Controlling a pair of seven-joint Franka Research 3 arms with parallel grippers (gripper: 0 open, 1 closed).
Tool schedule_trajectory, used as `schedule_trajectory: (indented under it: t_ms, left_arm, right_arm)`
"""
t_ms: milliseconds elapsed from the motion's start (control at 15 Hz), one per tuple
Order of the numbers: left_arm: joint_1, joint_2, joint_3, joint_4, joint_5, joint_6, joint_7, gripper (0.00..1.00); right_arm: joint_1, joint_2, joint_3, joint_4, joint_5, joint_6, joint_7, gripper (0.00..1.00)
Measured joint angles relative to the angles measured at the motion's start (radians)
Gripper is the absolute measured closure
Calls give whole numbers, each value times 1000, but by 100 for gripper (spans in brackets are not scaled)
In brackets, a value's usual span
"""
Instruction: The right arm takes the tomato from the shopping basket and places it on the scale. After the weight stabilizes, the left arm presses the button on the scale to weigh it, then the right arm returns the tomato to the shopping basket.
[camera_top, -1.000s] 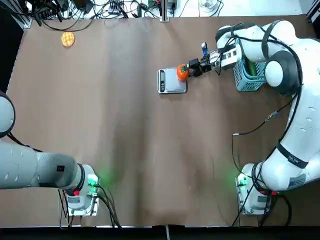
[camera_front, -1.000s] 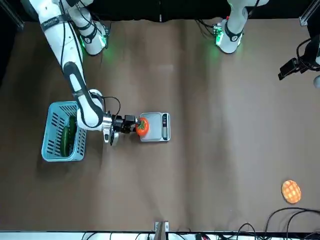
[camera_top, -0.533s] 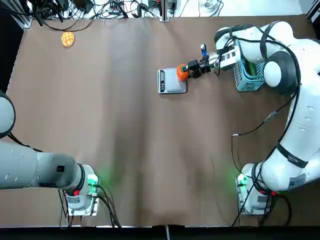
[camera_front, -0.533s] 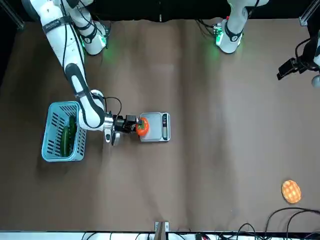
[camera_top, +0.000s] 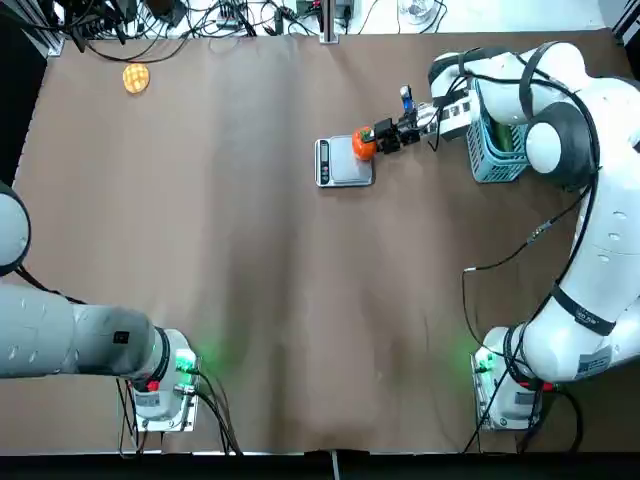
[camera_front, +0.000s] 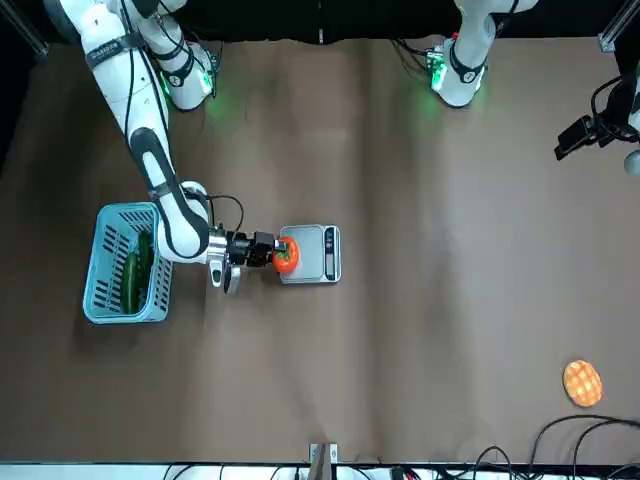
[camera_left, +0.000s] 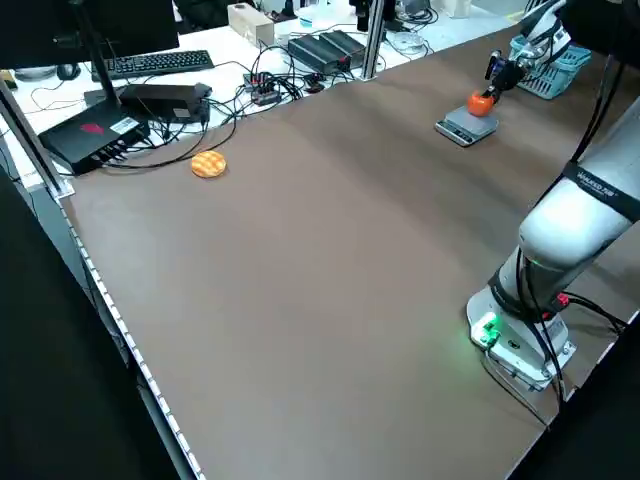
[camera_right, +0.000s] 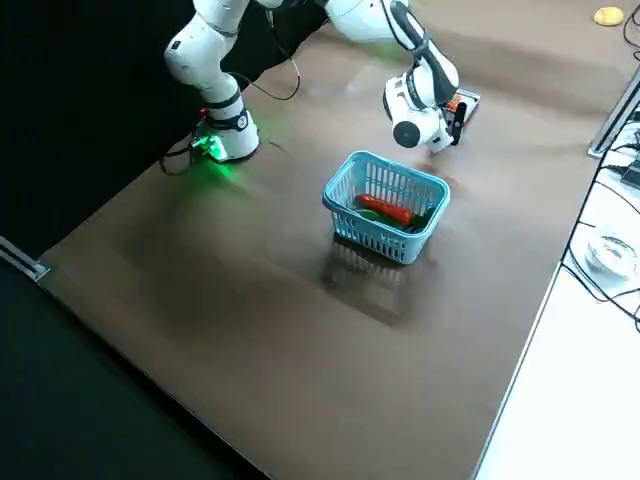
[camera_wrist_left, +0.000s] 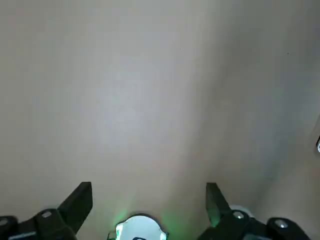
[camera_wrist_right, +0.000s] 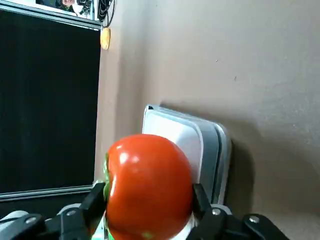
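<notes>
Left gripper (camera_wrist_left: 149, 200) hangs with fingers spread over bare table — its arm largely cut off in the top view. Farther out, the right gripper (camera_top: 378, 137) is clamped on the tomato (camera_top: 363, 146) at the scale's (camera_top: 343, 163) basket-side edge; contact underneath is hidden. Beyond, the shopping basket (camera_top: 497, 152) — partly covered by the right arm.

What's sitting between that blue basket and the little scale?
In the top view, only the right gripper lies between the shopping basket and the scale, shut on the tomato at the scale's near edge.
</notes>
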Motion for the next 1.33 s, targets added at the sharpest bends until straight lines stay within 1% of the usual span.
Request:
schedule_trajectory:
  t_ms: [267, 600, 733, 867, 933, 1067, 1133, 1333]
  left_arm:
    - [-5, 0, -4, 0, 0, 27, 29, 0]
    - [-9, 7, -6, 0, 0, 33, 34, 0]
    - [-9, 8, -6, 0, -1, 34, 34, 0]
    - [-9, 8, -6, 0, -1, 34, 34, 0]
    - [-8, 8, -6, 0, -1, 34, 34, 0]
    - [-8, 8, -6, 0, -1, 34, 34, 0]
    - [-5, 8, -6, 0, -1, 34, 34, 0]
    - [-3, 8, -5, 0, -1, 34, 34, 0]
  right_arm:
    - [0, 0, -1, 5, 0, 4, 0, 26]
    - [-1, -1, -5, 15, 0, 6, 0, 26]
    - [-1, -11, -7, 23, 0, 6, 8, 26]
    - [-1, -41, -12, 30, -14, 7, 30, 26]
    - [-1, -61, -18, 31, -44, 8, 48, 26]
    - [-1, -109, -41, 34, -137, 10, 115, 26]
    - [-2, -163, -64, 40, -235, 10, 204, 26]
    - [-3, -256, -111, 45, -439, 11, 351, 26]
